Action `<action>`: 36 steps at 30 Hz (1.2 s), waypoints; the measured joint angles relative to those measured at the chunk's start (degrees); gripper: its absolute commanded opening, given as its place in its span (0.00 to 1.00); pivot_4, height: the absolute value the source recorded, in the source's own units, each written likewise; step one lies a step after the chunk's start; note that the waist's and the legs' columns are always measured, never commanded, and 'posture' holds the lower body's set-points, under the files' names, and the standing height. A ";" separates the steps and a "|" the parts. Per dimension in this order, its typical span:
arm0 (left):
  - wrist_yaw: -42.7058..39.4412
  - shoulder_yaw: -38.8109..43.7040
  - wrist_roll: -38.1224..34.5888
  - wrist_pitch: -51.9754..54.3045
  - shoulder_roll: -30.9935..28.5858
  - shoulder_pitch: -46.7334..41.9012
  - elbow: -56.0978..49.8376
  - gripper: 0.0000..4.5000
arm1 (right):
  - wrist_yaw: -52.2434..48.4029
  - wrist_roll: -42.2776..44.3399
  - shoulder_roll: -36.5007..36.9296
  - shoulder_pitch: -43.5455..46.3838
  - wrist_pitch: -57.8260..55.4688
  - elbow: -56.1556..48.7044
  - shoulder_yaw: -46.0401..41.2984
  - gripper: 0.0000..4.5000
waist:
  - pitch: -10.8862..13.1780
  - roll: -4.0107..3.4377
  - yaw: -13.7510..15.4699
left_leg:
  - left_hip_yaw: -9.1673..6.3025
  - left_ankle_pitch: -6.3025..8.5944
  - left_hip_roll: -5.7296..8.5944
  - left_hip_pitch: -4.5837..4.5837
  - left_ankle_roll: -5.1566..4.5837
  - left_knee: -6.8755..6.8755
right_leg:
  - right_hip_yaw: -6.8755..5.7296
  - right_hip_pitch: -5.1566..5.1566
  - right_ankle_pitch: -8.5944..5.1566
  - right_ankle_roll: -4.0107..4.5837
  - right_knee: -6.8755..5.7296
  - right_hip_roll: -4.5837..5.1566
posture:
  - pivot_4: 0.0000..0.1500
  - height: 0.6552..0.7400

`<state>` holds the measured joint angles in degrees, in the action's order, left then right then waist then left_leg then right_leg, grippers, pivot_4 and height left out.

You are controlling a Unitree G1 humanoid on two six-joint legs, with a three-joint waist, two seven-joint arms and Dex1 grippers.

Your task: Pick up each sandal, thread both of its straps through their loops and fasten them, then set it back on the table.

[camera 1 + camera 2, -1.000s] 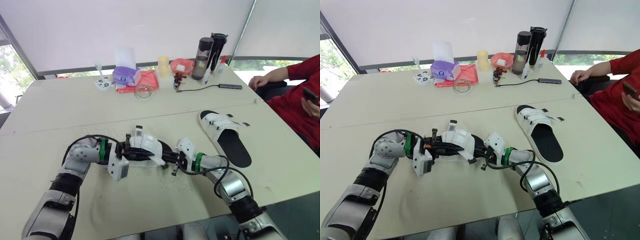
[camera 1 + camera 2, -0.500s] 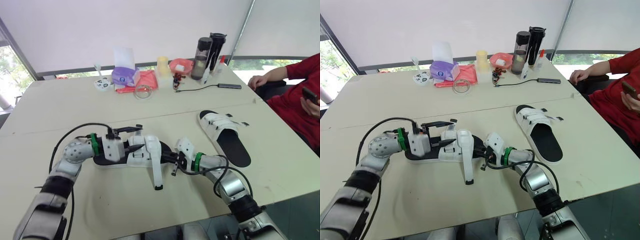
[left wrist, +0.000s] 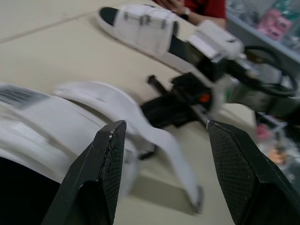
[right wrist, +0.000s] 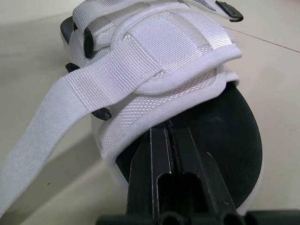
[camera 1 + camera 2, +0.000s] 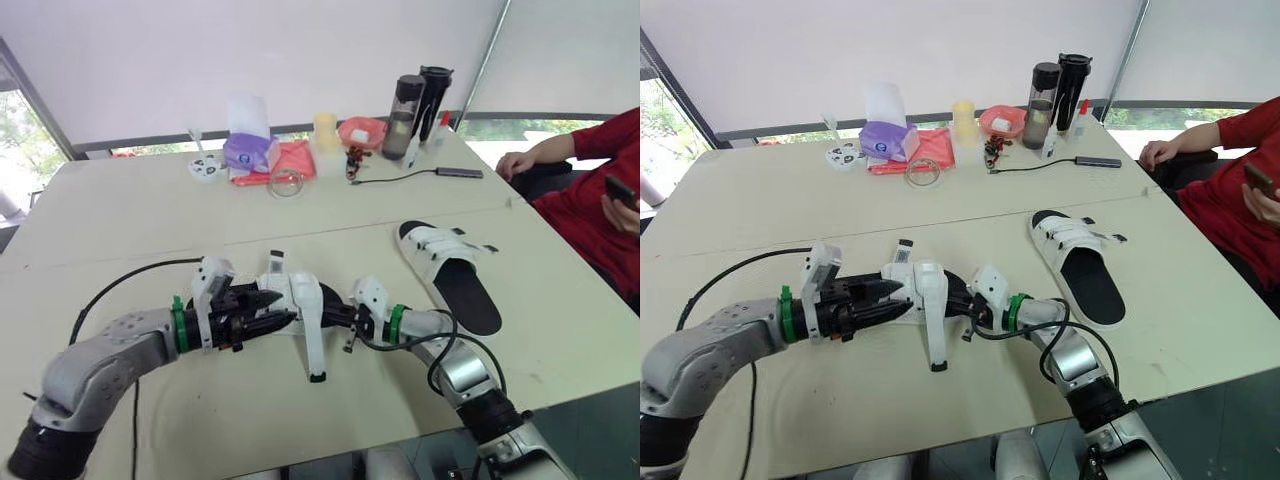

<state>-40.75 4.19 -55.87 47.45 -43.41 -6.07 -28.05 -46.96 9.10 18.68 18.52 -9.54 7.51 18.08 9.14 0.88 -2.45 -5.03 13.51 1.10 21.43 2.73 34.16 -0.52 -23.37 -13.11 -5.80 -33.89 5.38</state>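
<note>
Here, left hand [image 3: 164, 124] wide, right hand [image 4: 169, 127] narrow, tips hidden under sandal [image 4: 161, 44] upper.

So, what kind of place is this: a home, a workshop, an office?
Probably an office meeting room: wide pale tables pushed together, roller blinds across the back, and a person seated at the side with a phone. The drink bottles and cable hub fit that.

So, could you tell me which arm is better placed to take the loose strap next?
Left, probably. The left gripper is open and faces the strap. The right gripper is shut, tips tucked into the sandal, seemingly steadying it.
</note>
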 measured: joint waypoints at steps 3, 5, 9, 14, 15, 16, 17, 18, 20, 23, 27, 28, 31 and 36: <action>-0.80 0.14 -1.69 2.83 -1.86 3.27 -2.41 0.63 | -0.43 0.00 0.28 -0.02 0.00 0.04 -0.02 0.00 | -0.19 -0.46 -0.20 | 0.04 0.07 -0.02 0.21 0.07 0.01 | -0.27 0.15 0.00 0.01 0.99 0.03 | 1.00 1.00; -0.73 -0.21 -1.71 3.78 -1.90 3.49 -2.41 0.63 | -0.67 0.00 0.29 -0.03 0.00 0.04 -0.02 0.00 | -0.20 -0.45 -0.26 | 0.11 0.09 -0.04 0.31 0.07 0.02 | -0.30 0.14 0.00 0.01 1.19 0.18 | 1.00 1.00; -0.22 -2.93 -1.00 6.26 -1.20 1.99 -0.80 0.63 | -1.20 0.00 0.43 -0.16 0.00 -0.04 -0.12 0.00 | -0.31 -0.28 -0.27 | 0.22 0.20 -0.07 0.37 0.04 -0.01 | -0.23 0.17 0.03 0.02 1.42 0.24 | 1.00 1.00; 0.35 -6.91 0.64 7.53 2.27 -1.43 1.62 0.63 | -1.06 0.00 0.32 -0.36 0.00 -0.20 -0.08 0.00 | -0.43 -0.06 0.10 | 0.21 0.24 -0.09 0.10 0.10 -0.07 | -0.22 0.13 0.09 0.11 0.99 0.24 | 1.00 1.00; 0.39 -7.33 0.94 7.76 2.72 -1.74 2.02 0.63 | -1.03 0.00 0.32 -0.42 0.00 -0.26 -0.04 0.00 | -0.45 -0.04 0.13 | 0.22 0.26 -0.07 0.05 0.14 -0.07 | -0.22 0.12 0.09 0.11 0.87 0.23 | 1.00 1.00; 0.49 -7.87 1.41 8.09 3.20 -2.02 2.40 0.63 | -0.95 0.00 0.32 -0.52 0.00 -0.43 -0.03 0.00 | -0.45 -0.05 0.16 | 0.21 0.28 -0.06 0.03 0.16 -0.07 | -0.23 0.11 0.08 0.10 0.84 0.22 | 1.00 1.00; 0.45 -8.42 1.97 8.23 3.77 -2.41 2.92 0.63 | -0.88 0.00 0.32 -0.59 0.00 -0.54 -0.02 0.00 | -0.44 -0.08 0.19 | 0.21 0.29 -0.03 0.04 0.17 -0.07 | -0.26 0.09 0.08 0.10 0.84 0.20 | 1.00 1.00; 0.30 -9.39 2.98 8.17 4.18 -3.13 3.59 0.63 | -0.82 0.00 0.32 -0.63 0.00 -0.57 -0.02 0.00 | -0.45 -0.08 0.20 | 0.21 0.29 0.00 0.04 0.18 -0.07 | -0.29 0.10 0.08 0.10 0.85 0.19 | 1.00 1.00; -0.38 -11.17 5.04 7.80 4.85 -4.24 4.97 0.63 | -0.68 0.00 0.32 -0.70 0.00 -0.66 0.03 0.00 | -0.45 -0.06 0.12 | 0.22 0.30 0.02 0.04 0.18 -0.07 | -0.29 0.11 0.08 0.10 0.86 0.19 | 1.00 1.00; -0.45 -12.37 6.87 7.78 6.44 -5.61 7.46 0.63 | -0.38 0.00 0.33 -0.93 -0.01 -0.93 0.03 0.00 | -0.47 -0.04 0.10 | 0.22 0.30 0.00 0.06 0.18 -0.05 | -0.29 0.12 0.08 0.10 0.86 0.23 | 1.00 1.00; -1.18 -13.08 8.80 7.86 6.89 -6.07 8.39 0.63 | 0.12 0.00 0.34 -1.55 -0.01 -1.63 0.03 0.00 | -0.47 -0.04 0.18 | 0.21 0.31 -0.01 0.06 0.16 -0.06 | -0.29 0.11 0.08 0.10 0.81 0.23 | 1.00 1.00; -1.37 -13.37 9.19 7.86 7.14 -6.07 8.63 0.63 | 0.15 0.00 0.35 -1.62 -0.01 -1.70 0.03 0.00 | -0.47 -0.04 0.20 | 0.20 0.32 -0.01 0.06 0.16 -0.06 | -0.29 0.10 0.08 0.10 0.78 0.22 | 1.00 1.00; -1.05 -13.57 9.45 8.20 9.73 -6.04 9.97 0.63 | 0.53 0.00 0.38 -1.97 -0.01 -2.08 0.02 0.00 | -0.48 -0.04 0.29 | 0.20 0.33 -0.01 0.05 0.14 -0.06 | -0.29 0.11 0.08 0.10 0.76 0.22 | 1.00 1.00; 2.72 -9.80 5.51 11.94 16.69 -5.92 12.30 0.63 | 0.96 0.00 0.38 -2.16 -0.01 -2.29 0.03 0.00 | -0.48 -0.02 0.40 | 0.19 0.26 0.00 0.04 0.01 -0.06 | -0.29 0.15 0.08 0.09 0.72 0.21 | 1.00 1.00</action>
<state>-38.03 -5.62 -50.36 59.39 -26.72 -11.99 -15.76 -46.00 9.10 19.06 16.36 -9.55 5.22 18.11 8.66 0.85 -2.05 -4.84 13.78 1.09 21.46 2.75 34.10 -0.81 -23.21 -13.03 -5.71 -33.18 5.59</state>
